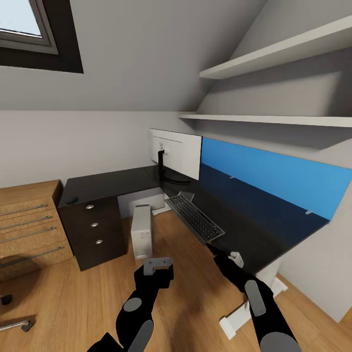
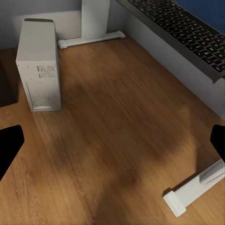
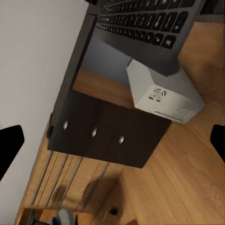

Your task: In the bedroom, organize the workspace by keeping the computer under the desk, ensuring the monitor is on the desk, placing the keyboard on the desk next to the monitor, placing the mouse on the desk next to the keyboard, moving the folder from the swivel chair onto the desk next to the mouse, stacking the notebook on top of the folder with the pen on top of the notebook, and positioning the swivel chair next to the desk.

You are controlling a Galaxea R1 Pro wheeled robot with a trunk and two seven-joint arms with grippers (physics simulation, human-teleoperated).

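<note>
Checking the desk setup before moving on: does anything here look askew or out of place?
Yes. The slim black keyboard lies skewed at the glossy black desk front, one corner jutting past the edge. The small black mouse sits far off, above the drawers.

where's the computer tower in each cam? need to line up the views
Head view: the computer stands on the wood floor under the desk, beside the drawers.
Left wrist view: upper left, upright on the floor.
Right wrist view: right of centre, tilted, just below the keyboard.
Shared landmark: the keyboard, overhanging the desk edge.
</note>
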